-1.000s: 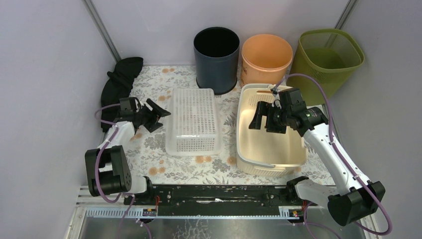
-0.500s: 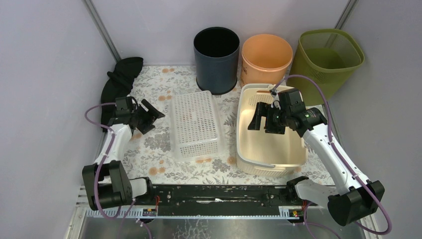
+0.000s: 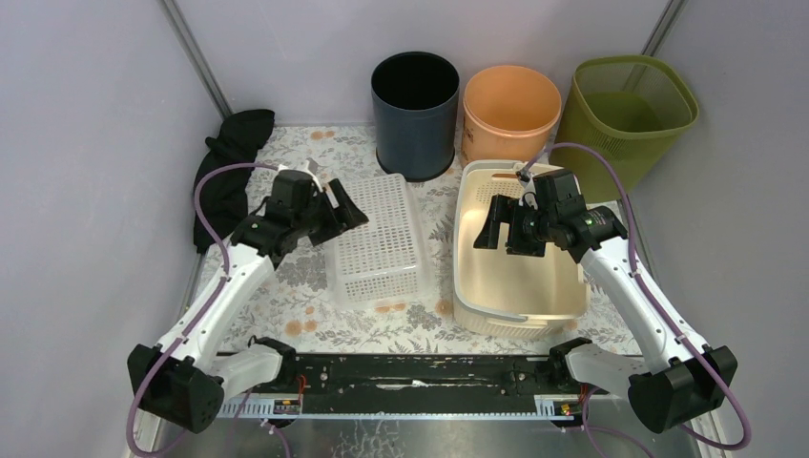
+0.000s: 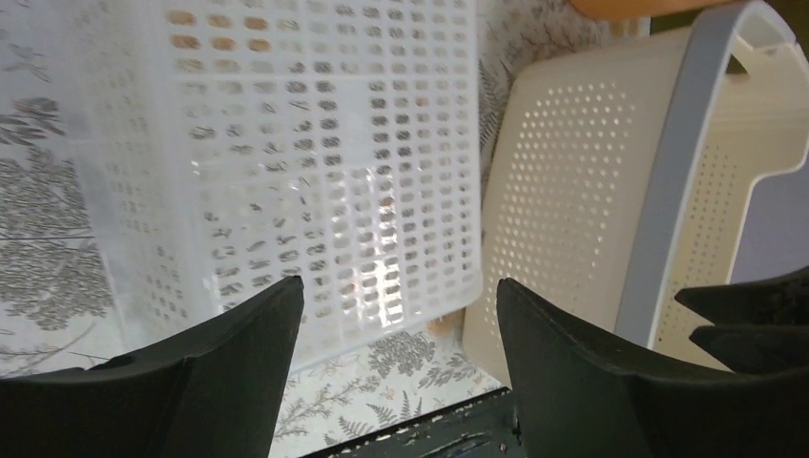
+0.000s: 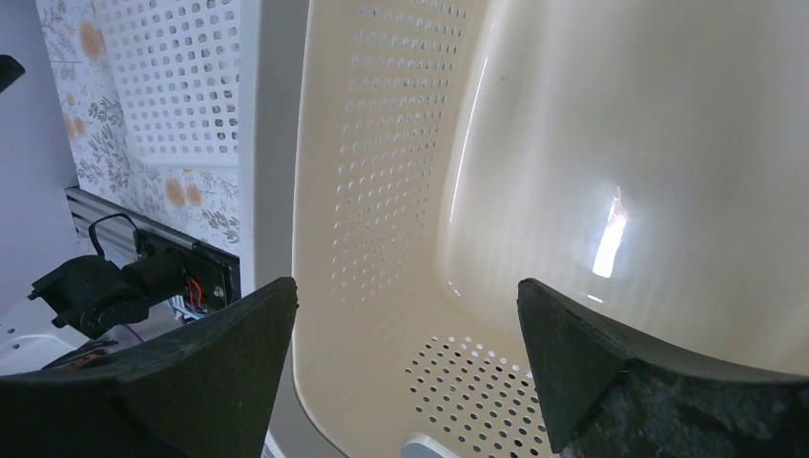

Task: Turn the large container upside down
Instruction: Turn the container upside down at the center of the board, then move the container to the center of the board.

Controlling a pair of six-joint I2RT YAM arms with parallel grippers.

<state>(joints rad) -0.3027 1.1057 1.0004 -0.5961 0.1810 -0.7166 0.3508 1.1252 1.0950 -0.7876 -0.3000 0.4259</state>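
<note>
Container (image 3: 525, 286), centre right: judged light, stiff, slick; grey rim (image 5: 272, 143) best gripped. Left pincer (image 3: 336, 204) and right pincer (image 3: 506, 229) held open.

The flower-patterned desk (image 3: 286, 286) carries a clear perforated basket (image 3: 377, 239) beside the cream large container (image 3: 525, 281). A black bin (image 3: 415, 114), orange bucket (image 3: 510, 110) and green bin (image 3: 630, 110) line its far edge; a black cloth (image 3: 224, 157) lies far left.

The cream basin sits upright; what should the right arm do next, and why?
Probably lower the right gripper onto the left wall of the cream perforated plastic basin and close on its grey rim: the basin sits open side up, and the open jaws hover over that wall, holding nothing.
</note>
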